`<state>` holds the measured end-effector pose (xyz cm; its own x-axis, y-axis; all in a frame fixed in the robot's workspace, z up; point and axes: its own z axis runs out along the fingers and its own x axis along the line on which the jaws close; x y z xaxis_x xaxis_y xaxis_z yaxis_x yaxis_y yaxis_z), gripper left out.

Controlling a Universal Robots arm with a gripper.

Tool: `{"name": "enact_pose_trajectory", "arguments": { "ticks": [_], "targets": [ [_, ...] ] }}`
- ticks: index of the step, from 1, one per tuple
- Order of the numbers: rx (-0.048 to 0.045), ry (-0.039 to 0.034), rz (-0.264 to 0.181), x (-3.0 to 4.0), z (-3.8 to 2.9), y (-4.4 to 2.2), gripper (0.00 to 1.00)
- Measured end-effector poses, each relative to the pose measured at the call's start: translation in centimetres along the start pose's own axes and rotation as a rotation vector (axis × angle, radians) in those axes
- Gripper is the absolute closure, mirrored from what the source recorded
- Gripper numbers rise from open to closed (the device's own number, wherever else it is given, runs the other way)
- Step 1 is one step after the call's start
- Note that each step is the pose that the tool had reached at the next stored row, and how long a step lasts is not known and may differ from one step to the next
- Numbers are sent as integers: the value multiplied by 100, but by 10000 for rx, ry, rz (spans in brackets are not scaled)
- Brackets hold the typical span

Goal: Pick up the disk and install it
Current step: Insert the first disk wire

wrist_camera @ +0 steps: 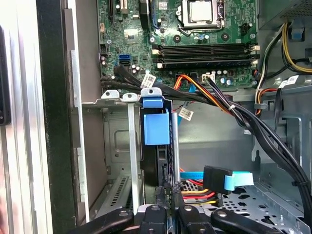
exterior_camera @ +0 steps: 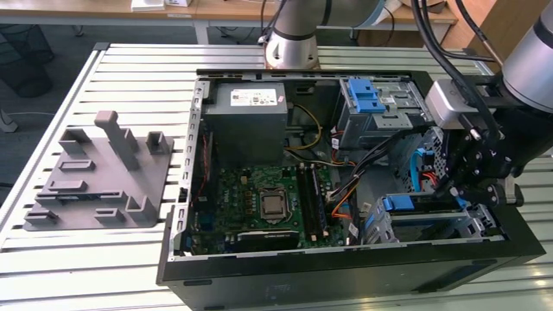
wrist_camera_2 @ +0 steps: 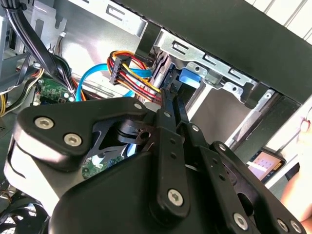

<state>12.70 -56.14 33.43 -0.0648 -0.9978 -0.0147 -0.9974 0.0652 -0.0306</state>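
Evidently the flat silver-metal disk with blue plastic side rails (wrist_camera: 157,146) already stood on edge inside the grey sheet-metal drive bay (wrist_camera: 114,146), at the front corner of the open black computer case (exterior_camera: 346,275). In the exterior view, that corner lay toward the exterior view's right. In the first wrist view, the black linkage-arm gripper (wrist_camera: 165,191) sat at the disk's near end. The disk's long axis ran straight away from the fingertips, deeper into the bay, toward the green motherboard (wrist_camera: 204,29). Gripper and disk were therefore in line rather than side by side.

The two fingers were drawn together into one narrow point. They looked to be butting against the disk's thin edge rather than clasping it, though the contact itself was too cramped to judge. A red, yellow and black cable bundle (wrist_camera: 195,192) lay just beside the fingers.
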Motion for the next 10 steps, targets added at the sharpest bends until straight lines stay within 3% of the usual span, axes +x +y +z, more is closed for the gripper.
{"name": "enact_pose_trajectory", "arguments": {
  "ticks": [10],
  "targets": [
    [-7, 0, -1, 1, 48, 1, 84]
  ]
}}
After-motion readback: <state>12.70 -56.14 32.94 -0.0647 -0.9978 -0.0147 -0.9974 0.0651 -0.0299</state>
